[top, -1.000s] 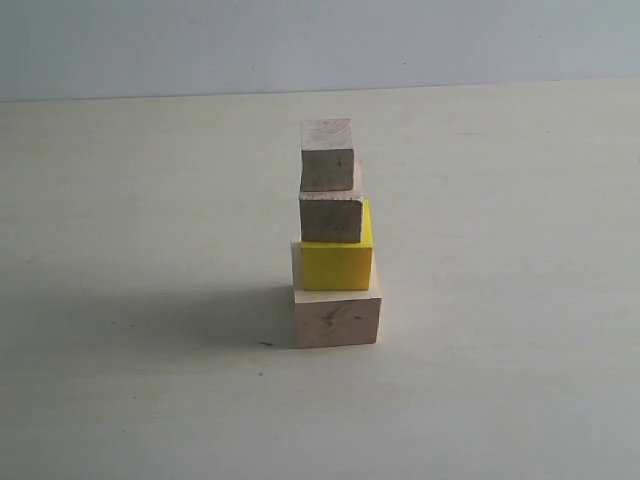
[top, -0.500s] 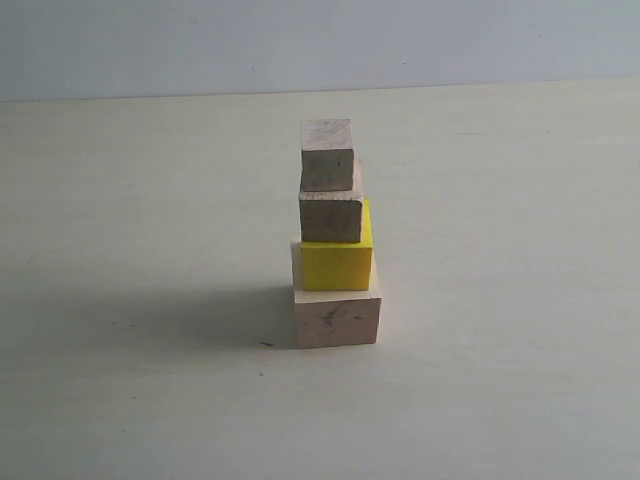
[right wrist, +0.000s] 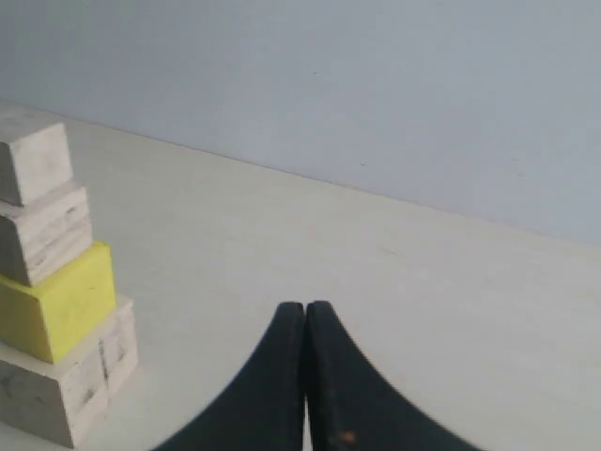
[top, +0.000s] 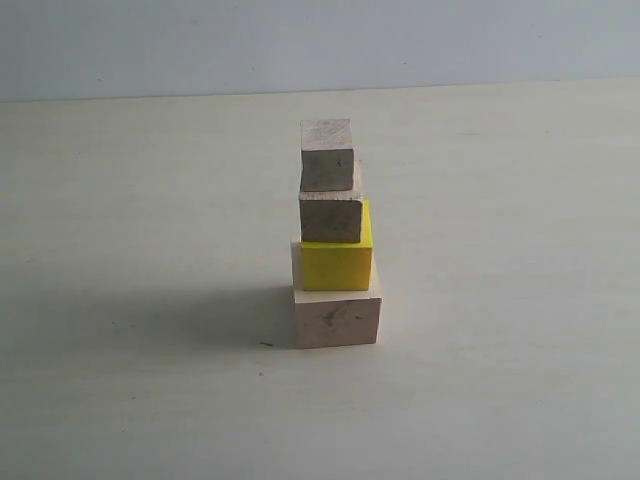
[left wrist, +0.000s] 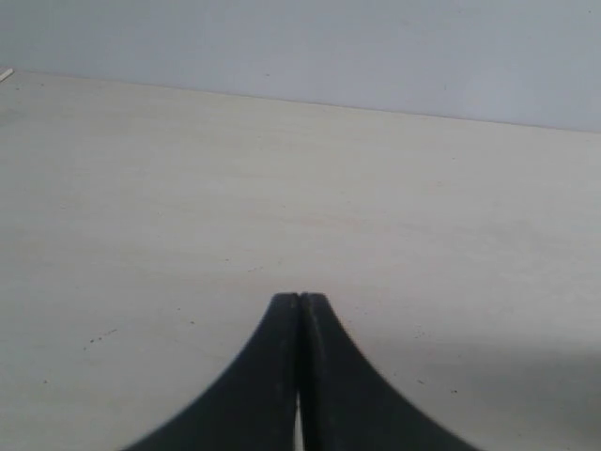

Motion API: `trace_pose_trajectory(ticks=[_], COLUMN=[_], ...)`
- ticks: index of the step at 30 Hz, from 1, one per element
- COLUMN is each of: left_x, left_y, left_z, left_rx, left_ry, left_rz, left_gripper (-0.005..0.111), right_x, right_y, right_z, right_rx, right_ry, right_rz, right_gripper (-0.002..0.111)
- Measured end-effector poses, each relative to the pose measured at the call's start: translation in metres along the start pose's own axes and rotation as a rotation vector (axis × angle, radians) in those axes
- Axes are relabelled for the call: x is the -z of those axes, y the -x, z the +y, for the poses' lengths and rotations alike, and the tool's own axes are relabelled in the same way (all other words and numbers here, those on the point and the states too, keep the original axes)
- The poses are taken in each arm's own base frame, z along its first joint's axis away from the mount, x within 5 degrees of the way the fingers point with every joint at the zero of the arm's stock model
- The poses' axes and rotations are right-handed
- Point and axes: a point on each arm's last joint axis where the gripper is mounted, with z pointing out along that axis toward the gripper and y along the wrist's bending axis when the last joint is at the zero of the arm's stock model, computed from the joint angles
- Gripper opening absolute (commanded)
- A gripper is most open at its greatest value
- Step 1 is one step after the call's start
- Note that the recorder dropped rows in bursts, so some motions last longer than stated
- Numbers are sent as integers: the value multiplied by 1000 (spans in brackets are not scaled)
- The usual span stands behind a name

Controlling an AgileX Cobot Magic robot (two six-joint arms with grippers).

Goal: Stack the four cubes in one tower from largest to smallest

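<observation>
- Right hand [right wrist: 306,305]: fingers pressed together, holding and touching nothing. The tower [right wrist: 52,301] stands off to one side of it, apart.
- Left hand [left wrist: 299,299]: likewise pressed together and empty. Its wrist view shows no tower, so the right arm is probably nearer.
- The tower stands upright on the desk [top: 150,200]: large wood cube [top: 337,320] at the base, then yellow cube [top: 337,267], medium wood cube [top: 330,220] and small wood cube [top: 327,160] on top (each slightly off-centre).
- The stacking looks finished; any coming move should stay clear of the tower.

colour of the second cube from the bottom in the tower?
Bright yellow: the second cube sits on the large pale wood cube. Clearest in the exterior view.
</observation>
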Motion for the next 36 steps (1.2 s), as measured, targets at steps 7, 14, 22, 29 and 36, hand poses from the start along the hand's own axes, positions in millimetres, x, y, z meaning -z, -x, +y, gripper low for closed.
trace_pose_trajectory(ticks=[7,14,22,29,36], left_x=[0,0,0,0,0], left_y=[0,0,0,0,0], left_z=[0,0,0,0,0], left_rx=[0,0,0,0,0], left_ry=[0,0,0,0,0], left_rz=[0,0,0,0,0], left_gripper=[0,0,0,0,0], right_x=[8,14,14,12,12], right_y=[-24,-44,-61,-72,-75], right_z=[-6,-10,-9,-8,-8], right_rx=[-40,-86,-107,-115,-119], right_ry=[-124,-240,-276,-274,-274], right_rz=[-14,-31,-33,23,52], right_gripper=[0,0,0,0,0])
